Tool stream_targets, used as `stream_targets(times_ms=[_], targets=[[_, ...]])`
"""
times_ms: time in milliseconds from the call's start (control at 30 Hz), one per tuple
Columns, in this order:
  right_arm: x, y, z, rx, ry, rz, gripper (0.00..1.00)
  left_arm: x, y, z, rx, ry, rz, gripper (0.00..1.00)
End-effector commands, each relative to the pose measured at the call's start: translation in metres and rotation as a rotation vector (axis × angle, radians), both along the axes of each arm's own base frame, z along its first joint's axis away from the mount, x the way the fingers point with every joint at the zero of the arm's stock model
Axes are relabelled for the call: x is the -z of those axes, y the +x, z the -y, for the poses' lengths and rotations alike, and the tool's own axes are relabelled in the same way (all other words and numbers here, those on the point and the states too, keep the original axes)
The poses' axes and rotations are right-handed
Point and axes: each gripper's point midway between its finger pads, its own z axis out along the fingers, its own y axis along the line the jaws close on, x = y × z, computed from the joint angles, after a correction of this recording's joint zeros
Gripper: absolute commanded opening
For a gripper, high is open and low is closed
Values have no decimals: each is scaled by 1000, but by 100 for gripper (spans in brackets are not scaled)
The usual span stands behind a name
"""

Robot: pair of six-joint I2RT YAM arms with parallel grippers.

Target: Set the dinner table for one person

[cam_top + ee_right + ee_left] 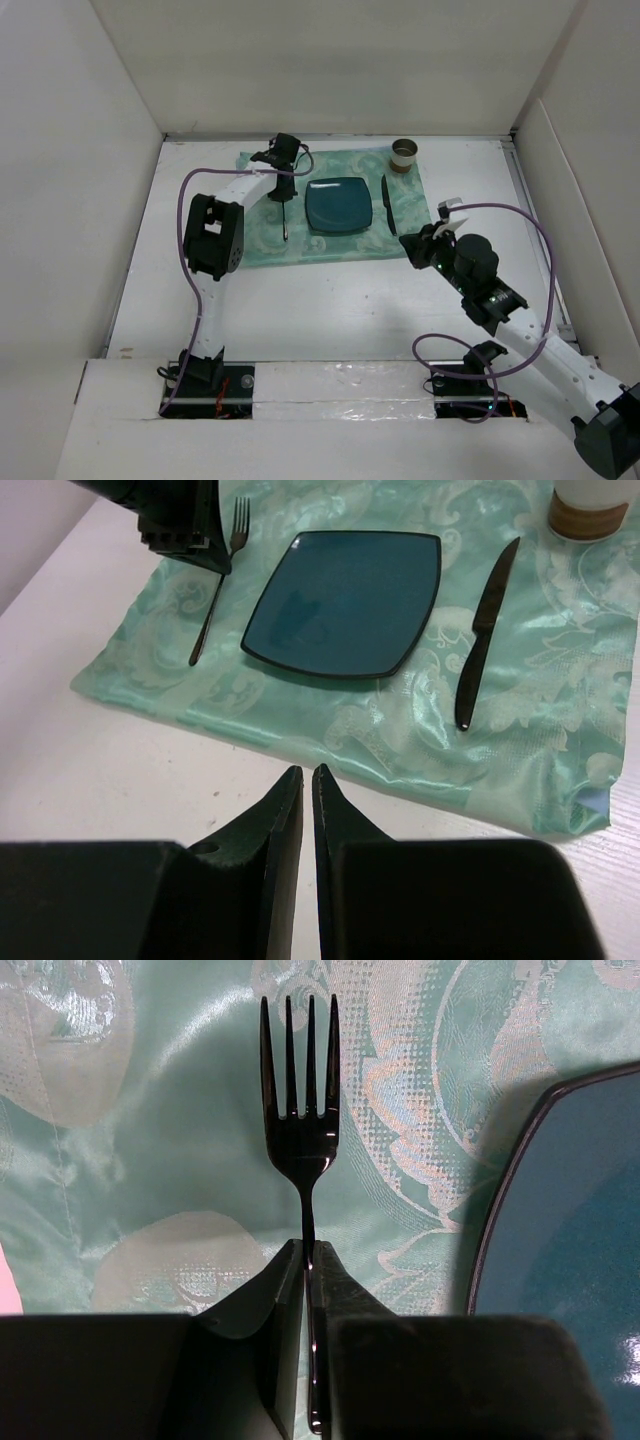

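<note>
A black fork lies on the mint-green mat, left of the teal square plate. My left gripper is shut on the fork's handle, with the tines past the fingertips. In the top view the left gripper is over the fork. A black knife lies on the mat to the right of the plate. My right gripper is shut and empty, well above the white dinner table just in front of the mat's near edge. It also shows in the top view.
A small tan-and-white cup stands at the mat's far right corner. White walls enclose the table on the left, back and right. The right wrist view also shows the plate, knife, fork and cup.
</note>
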Motion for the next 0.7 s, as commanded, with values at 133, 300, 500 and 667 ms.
stream_targets(times_ms=[133,300,500,667], targets=[[-19,6,3,34,11,63,14,-10,5,-1,-4,9,42,14],[-20,6,7,54,9,68,15,-20,9,-2,-15,16,66,31],[-22,6,13,82,4,77,14,-85,11,4,2,-55,172,37],[-27,2,10,60,13,101,0,-226,-23,5,25,-244,488,37]])
